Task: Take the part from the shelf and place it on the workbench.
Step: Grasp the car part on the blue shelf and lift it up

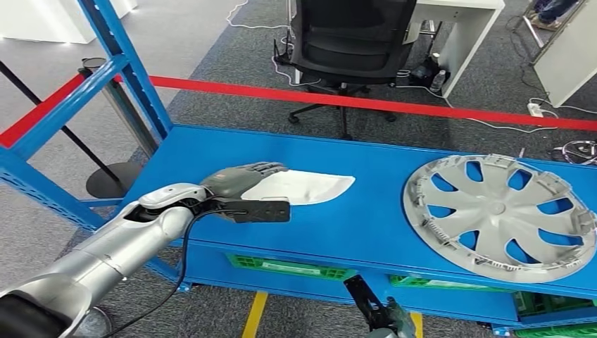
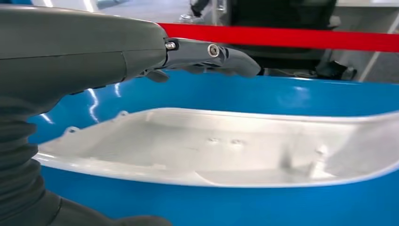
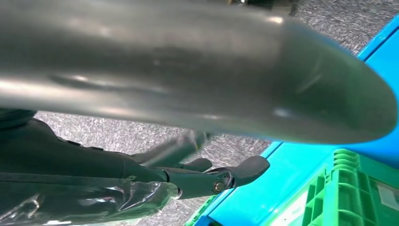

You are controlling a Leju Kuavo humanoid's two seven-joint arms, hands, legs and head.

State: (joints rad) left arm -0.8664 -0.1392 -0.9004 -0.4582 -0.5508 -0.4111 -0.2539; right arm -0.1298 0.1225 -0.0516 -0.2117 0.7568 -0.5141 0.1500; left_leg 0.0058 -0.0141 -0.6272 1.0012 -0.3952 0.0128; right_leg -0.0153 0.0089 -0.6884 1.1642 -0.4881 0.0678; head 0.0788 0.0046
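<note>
Early stage: the part [image 1: 306, 187], a flat white plastic piece, lies on the blue shelf [image 1: 366, 232], nowhere near a workbench yet. Left hand [image 1: 243, 179] is at its near end, fingers [image 2: 211, 55] stretched over the top edge with a visible gap in the wrist view, so I judge it unclenched and not gripping, grasp yet to be made. Right hand [image 3: 207, 176] hangs low by the shelf front, fingers loosely apart, holding nothing; left to do: close on the part, lift, carry, set down, keeping clear of the hubcap [image 1: 501, 215] well apart to the right.
</note>
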